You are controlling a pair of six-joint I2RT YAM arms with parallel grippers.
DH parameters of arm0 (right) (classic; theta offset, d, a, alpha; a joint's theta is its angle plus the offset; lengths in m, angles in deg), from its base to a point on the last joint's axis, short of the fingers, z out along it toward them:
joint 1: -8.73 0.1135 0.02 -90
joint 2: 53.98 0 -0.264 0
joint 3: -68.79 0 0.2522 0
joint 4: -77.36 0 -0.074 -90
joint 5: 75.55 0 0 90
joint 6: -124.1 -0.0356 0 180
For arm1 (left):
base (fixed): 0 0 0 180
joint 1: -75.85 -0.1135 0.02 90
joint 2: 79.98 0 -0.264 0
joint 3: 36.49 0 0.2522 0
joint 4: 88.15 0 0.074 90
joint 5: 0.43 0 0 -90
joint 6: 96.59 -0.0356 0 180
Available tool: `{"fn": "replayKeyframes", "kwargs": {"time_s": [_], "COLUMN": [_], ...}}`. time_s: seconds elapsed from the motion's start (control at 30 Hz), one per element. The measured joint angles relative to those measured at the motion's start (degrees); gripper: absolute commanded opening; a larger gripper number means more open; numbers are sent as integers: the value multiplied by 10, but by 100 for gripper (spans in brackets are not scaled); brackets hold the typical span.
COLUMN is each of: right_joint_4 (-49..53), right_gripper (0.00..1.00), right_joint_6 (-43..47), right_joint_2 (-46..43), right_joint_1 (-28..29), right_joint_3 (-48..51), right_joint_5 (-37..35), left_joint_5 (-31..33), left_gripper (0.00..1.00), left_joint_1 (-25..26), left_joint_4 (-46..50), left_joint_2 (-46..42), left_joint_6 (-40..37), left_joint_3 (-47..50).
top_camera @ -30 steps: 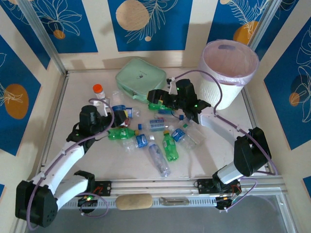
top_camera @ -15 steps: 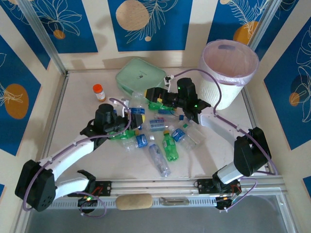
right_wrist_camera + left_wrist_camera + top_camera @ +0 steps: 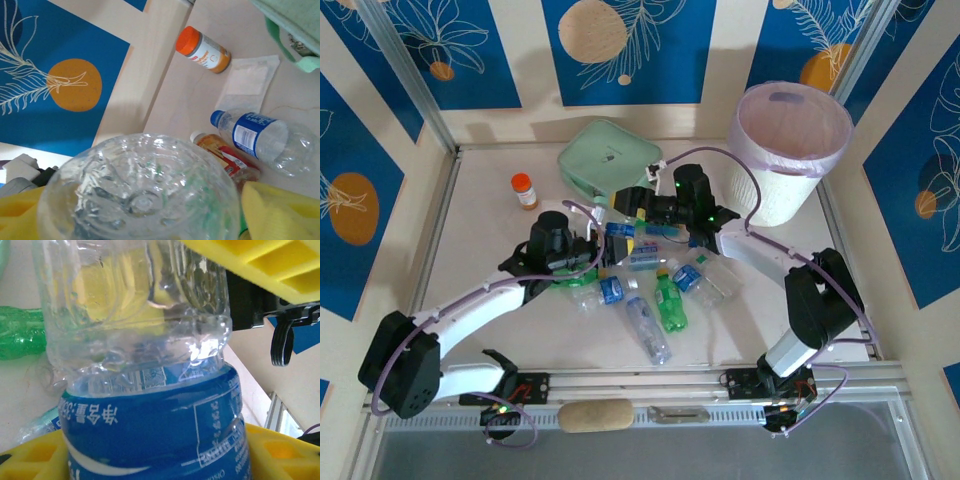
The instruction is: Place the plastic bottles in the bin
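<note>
A clear plastic bottle with a blue label (image 3: 620, 232) hangs just above the table's middle, held by my left gripper alone. My left gripper (image 3: 600, 240) is shut on its labelled body (image 3: 150, 430), with yellow fingers (image 3: 280, 452) on both sides. My right gripper (image 3: 638, 215) comes from the opposite side and is still closing around the bottle's clear base (image 3: 140, 195). Several more bottles lie loose below, among them a green one (image 3: 670, 305) and a clear one (image 3: 645, 330). The white bin (image 3: 760, 185) with its pale lilac bag stands at the back right.
A mint-green pouch (image 3: 605, 160) lies at the back, left of the bin. An orange-capped pill bottle (image 3: 524, 188) stands at the back left, by a white paper slip (image 3: 247, 82). A blue-label bottle (image 3: 260, 137) and a red-label bottle (image 3: 225, 155) lie below my right wrist.
My left arm has carried the blue-label bottle rightward to the right gripper. The right gripper has swung a little left and narrowed its jaws around the bottle's base.
</note>
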Motion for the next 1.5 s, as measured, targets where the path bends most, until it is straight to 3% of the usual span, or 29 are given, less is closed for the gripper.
{"fn": "replayKeyframes", "kwargs": {"time_s": [0.1,0.23,0.47,0.6,0.8,1.1,1.27,1.5], "right_joint_4": [-9,-14,-14,-8,40,173,251,321], "right_gripper": [66,62,60,59,58,57,57,57], "right_joint_6": [-5,-5,-6,-5,23,92,145,201], "right_joint_2": [0,0,0,0,-6,-71,-88,-84], "right_joint_1": [0,0,0,-5,-25,-87,-136,-217], "right_joint_3": [0,0,3,11,23,17,-64,-254], "right_joint_5": [6,10,11,2,-41,-131,-170,-178], "left_joint_5": [0,0,1,11,71,264,294,283], "left_gripper": [53,58,89,99,100,100,100,100], "left_joint_1": [0,1,2,3,-5,-66,-85,-87], "left_joint_4": [-2,-4,-5,-6,-3,121,148,127], "left_joint_2": [3,3,2,-4,-48,-75,-74,-44], "left_joint_6": [0,1,-2,0,4,83,126,138], "left_joint_3": [0,0,0,1,20,41,65,67]}}
